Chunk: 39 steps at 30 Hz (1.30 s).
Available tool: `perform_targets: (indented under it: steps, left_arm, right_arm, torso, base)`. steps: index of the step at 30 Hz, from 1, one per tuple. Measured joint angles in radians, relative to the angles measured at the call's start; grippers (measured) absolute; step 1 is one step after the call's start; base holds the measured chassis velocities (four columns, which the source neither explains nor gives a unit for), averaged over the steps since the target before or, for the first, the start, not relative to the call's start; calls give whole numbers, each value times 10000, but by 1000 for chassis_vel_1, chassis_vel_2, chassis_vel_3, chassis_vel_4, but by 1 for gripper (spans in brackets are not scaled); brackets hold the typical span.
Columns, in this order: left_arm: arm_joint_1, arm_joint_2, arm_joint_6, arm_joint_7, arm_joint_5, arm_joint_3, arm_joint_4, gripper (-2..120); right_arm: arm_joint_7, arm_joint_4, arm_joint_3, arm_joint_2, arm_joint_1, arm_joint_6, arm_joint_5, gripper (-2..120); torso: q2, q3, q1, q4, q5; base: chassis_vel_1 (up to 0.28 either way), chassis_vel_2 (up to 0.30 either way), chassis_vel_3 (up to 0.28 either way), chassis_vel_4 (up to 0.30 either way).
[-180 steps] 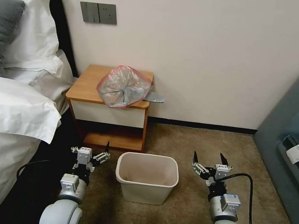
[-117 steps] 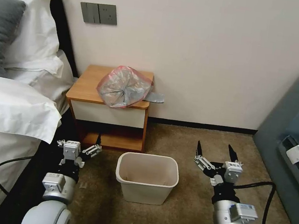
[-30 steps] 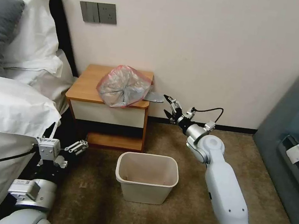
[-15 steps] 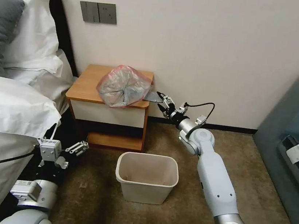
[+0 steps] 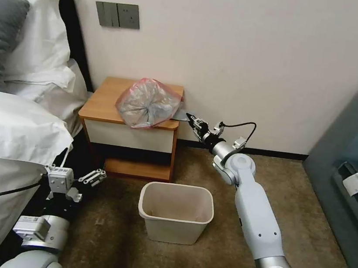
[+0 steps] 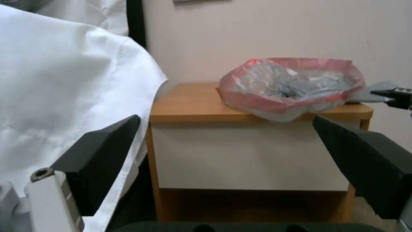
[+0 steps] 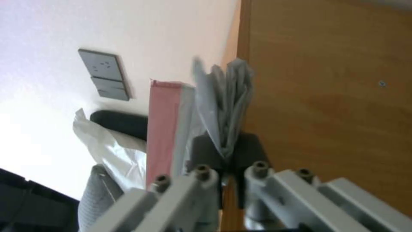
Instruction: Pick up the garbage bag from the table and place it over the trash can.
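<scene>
The right tool [image 7: 226, 151] has its two dark fingers [image 7: 201, 151] pressed together on a bunched grey fold of the garbage bag [image 7: 223, 96], the plastic fanning out beyond the tips. A pink-red edge of the bag runs alongside the grey folds. Just beside the pinched fold lies the orange-brown wooden side panel of the nightstand. Beyond the bag stands a pale wall with a grey switch plate [image 7: 104, 74], and near it a white pillow [image 7: 103, 141] against a dark headboard [image 7: 120, 124].
</scene>
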State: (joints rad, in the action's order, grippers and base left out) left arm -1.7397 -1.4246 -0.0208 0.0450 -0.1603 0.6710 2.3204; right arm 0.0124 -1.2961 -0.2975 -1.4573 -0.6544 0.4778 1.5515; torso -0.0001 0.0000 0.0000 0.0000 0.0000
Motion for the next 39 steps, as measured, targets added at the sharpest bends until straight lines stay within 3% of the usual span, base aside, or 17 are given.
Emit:
perform_targets:
  steps: [8, 27, 39]
  left_arm:
    - [-8, -43, -94, -27, 70, -27, -21, 100]
    - [-72, -104, -360, -79, 128, -63, -22, 100]
    - [-69, -51, -438, -85, 123, -39, -68, 100]
  right_arm:
    - [-311, -681, 48, 154, -294, -28, 149, 0]
    - [-1892, -5637, 344, 1093, -3690, -224, 1327, 0]
    - [-1999, -6890, 626, 1690, -5204, -126, 1124, 0]
  torso:
    - [0, 0, 0, 0, 0]
    - [2, -1, -1, -1, 0]
    - [2, -1, -1, 0, 0]
  base:
    - [0, 0, 0, 0]
    - [0, 0, 0, 0]
    - [0, 0, 0, 0]
